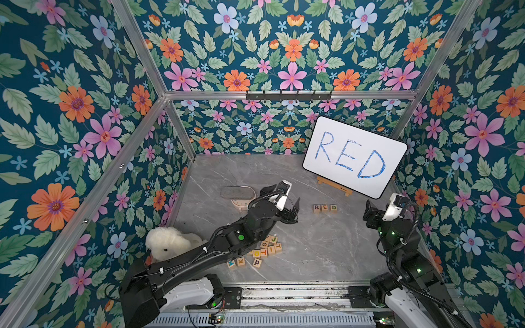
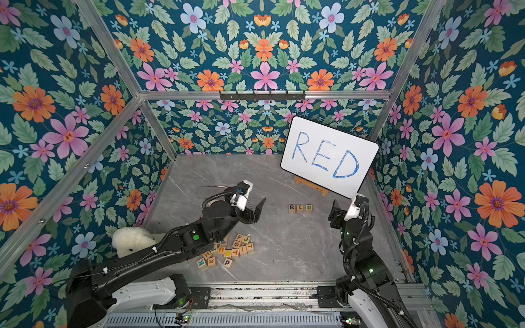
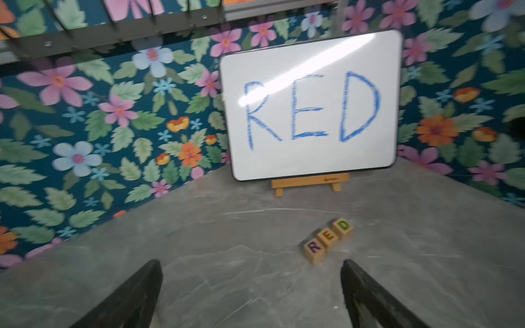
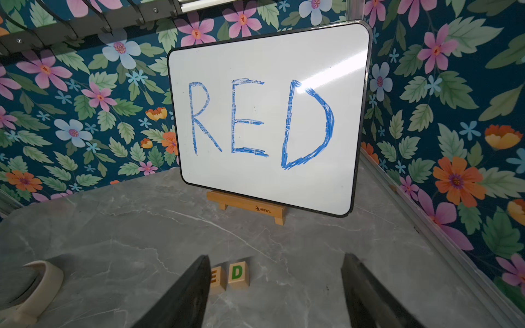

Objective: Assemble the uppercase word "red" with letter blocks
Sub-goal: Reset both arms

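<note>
At the far left a white plush toy (image 1: 167,244) lies by the wall. Near it a heap of loose blocks (image 1: 267,251) is partly covered by the left arm. The left gripper (image 3: 250,298) hovers over the bare table (image 1: 326,250), its jaws spread wide with nothing between them. Next comes the word: three letter blocks (image 1: 325,208) side by side in a straight row, reading purple R, orange E, green D, in front of the whiteboard (image 1: 355,156) on its small wooden easel (image 1: 335,186). Right of the row and apart from it, the right gripper (image 4: 272,292) is likewise parted and empty — in its wrist view one finger (image 4: 187,292) hides the R.
</note>
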You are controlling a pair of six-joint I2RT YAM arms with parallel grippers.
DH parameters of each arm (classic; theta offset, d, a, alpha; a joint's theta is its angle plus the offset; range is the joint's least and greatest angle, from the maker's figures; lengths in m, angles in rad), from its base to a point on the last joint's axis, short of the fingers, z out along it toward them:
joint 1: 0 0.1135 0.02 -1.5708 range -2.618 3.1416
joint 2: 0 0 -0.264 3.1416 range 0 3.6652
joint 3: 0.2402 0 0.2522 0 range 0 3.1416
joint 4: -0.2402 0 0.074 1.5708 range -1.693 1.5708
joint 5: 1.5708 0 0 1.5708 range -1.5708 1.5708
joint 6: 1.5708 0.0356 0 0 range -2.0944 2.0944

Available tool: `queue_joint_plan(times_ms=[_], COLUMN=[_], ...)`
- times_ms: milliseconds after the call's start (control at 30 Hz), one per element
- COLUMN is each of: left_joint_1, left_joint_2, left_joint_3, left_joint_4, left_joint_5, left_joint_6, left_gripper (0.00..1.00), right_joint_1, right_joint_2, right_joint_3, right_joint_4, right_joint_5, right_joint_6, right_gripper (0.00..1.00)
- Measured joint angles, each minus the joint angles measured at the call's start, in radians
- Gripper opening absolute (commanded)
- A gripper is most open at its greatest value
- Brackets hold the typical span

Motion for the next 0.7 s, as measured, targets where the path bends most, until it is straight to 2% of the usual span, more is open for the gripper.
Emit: queue_joint_plan(times_ms=[133,267,367,467,700], left_joint_1=[0.122,0.219,0.339,0.428,0.605], left_joint_2=[-0.023,-0.027,-0.006,0.024,0.000], left_joint_3=[-0.043,-0.110,-0.129,-0.169,-0.309], left_joint_4=[0.023,0.071,0.093,0.125,0.217], left_joint_5=[-0.029,-0.119,-0.163,-0.203,-0.201], left_joint_6=[0.007,0.002,-0.043,-0.080,-0.149], left_gripper=[0.99,0.99,0.99,0.99,0.99], right_joint_1=[0.000,0.000,0.000,-0.003,-0.141], right_joint_2=[0.024,0.112,0.189,0.266,0.389], right_joint_3=[-0.064,-0.106,-0.151,-0.186,-0.223], right_joint_4=[0.133,0.236,0.321,0.393,0.467], right_joint_5=[-0.007,0.012,0.050,0.077,0.071], right_joint_6=[-0.054,-0.103,-0.139,-0.179,-0.175], right_gripper=[0.83,0.94,0.99,0.99,0.99])
